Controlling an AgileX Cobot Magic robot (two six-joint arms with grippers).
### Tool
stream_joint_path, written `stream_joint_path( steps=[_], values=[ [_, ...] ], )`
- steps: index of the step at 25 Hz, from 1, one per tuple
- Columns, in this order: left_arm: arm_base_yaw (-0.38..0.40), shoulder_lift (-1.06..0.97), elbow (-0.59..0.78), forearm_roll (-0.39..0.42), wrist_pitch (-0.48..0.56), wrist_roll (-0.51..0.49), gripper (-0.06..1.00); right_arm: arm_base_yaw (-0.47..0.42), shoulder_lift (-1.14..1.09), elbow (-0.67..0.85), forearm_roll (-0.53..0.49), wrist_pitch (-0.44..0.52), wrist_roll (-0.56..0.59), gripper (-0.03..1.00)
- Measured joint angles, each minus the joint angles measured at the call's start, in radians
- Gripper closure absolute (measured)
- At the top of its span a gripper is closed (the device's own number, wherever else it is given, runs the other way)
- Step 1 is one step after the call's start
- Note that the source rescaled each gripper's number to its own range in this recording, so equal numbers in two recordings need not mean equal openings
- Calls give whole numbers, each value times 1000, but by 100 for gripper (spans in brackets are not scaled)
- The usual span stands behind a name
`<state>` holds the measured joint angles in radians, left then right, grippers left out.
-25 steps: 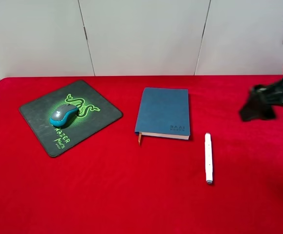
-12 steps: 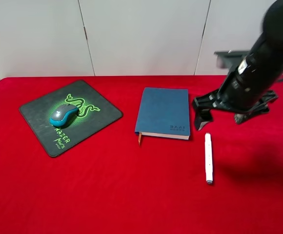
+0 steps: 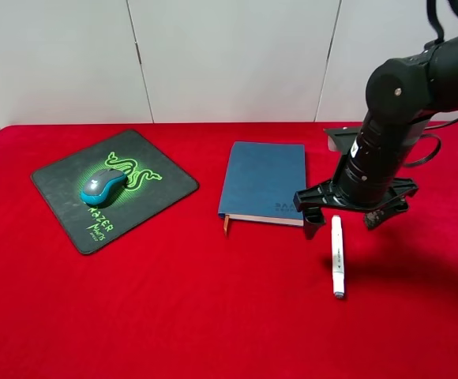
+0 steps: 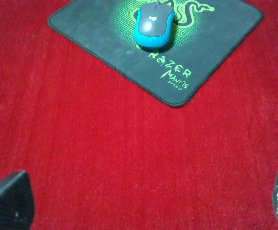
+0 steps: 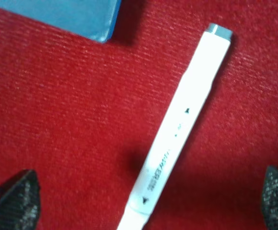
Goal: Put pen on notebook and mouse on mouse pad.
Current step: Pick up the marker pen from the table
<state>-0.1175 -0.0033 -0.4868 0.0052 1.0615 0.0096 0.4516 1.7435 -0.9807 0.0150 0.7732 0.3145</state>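
Red-covered desk [image 3: 213,316], white panelled wall [image 3: 229,55] behind.

Right side: my right fingers [image 3: 313,223] are spread wide and grip nothing. They straddle the pen [image 3: 337,257]. In the wrist view part of its body lies in the gap between the two tips, closer to the middle than to either one. The rest of the pen [image 5: 177,129] runs out both ways from my fingers, at a slant to the line between them, and the grey tip is the far end. The pen lies flat on the desk, not on the notebook [image 3: 264,180]. Neither finger touches the pen. The tips are above the cloth, not down on it.

The notebook is closed, blue cover up, just beside my right fingers. One finger sits right off the corner nearest the pen, and that corner [image 5: 67,14] shows in the wrist view. Pen and notebook are near each other but apart.

Left side: my left fingers [image 4: 7,201] are also wide apart, with only bare red cloth between them. The mouse [image 4: 153,26] is well ahead of them, sitting on the mouse pad [image 4: 211,52] over the green logo. One corner of the pad points toward my left fingers, with clear cloth between. The mouse [image 3: 103,185] and pad [image 3: 63,185] are far from my right fingers, out past the notebook.
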Motion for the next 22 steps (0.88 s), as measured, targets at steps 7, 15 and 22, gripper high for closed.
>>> stream_joint_path(
  steps=[7,15,22],
  values=[
    [0,0,0,0,0,0,-5,0,68,0,0,-33,6,-3],
    [0,0,0,0,0,0,-5,0,136,-1,0,-78,6,-3],
    [0,0,0,0,0,0,-5,0,172,-1,2,-92,5,-3]
  ],
)
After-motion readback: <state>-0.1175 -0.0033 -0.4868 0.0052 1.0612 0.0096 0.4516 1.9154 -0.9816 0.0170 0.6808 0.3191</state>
